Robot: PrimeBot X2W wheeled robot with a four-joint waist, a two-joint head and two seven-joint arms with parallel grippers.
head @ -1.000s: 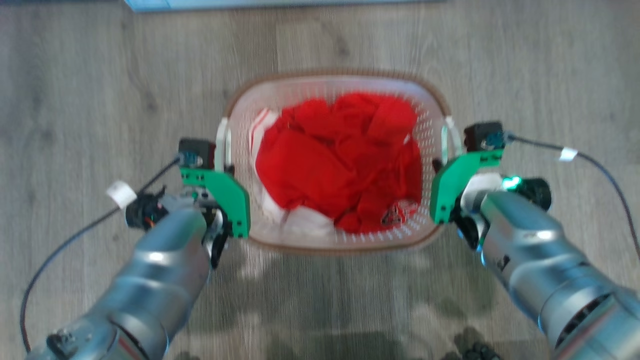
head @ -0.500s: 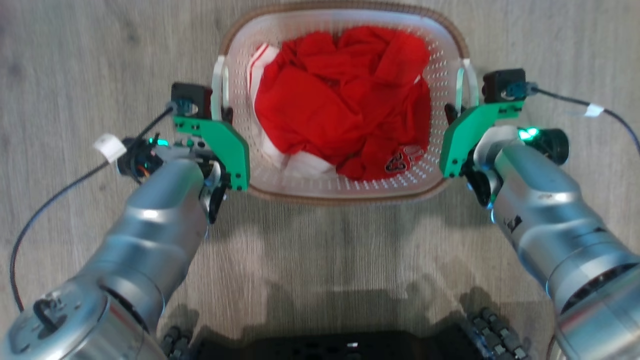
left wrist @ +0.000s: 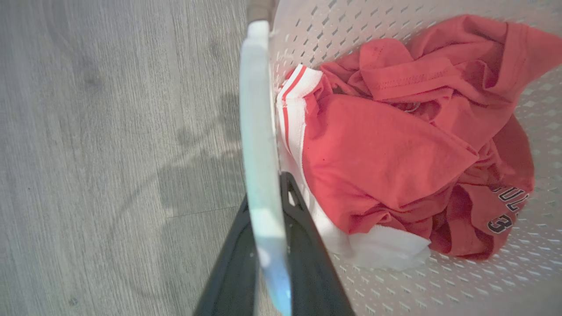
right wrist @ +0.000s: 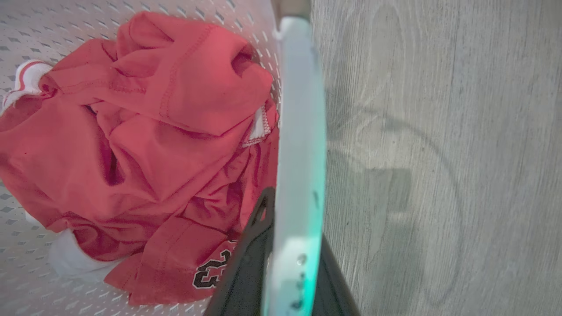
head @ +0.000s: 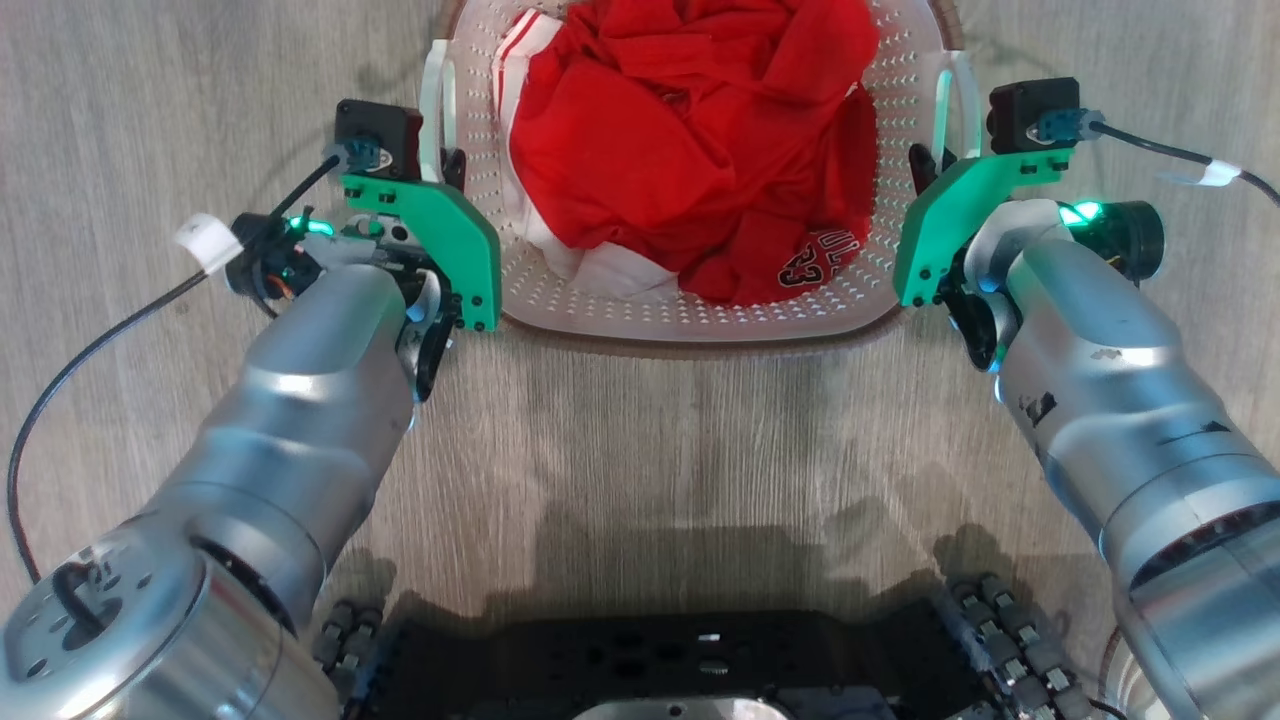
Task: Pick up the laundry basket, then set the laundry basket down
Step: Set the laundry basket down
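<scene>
2 grippers (head: 447, 170) (head: 925, 165), 2 handles (head: 433, 100) (head: 960, 90), 1 laundry basket (head: 700, 310)

On my left wrist feed I see a crumpled red shirt (left wrist: 386, 162) lying right of the left fingers (left wrist: 303, 245), a white cloth with red stripes (left wrist: 298, 94) just past their tips, and grey wood floor (left wrist: 109, 131) to their left. On the right feed the shirt's dark printed number sits just left of the right fingers (right wrist: 246, 272).
</scene>
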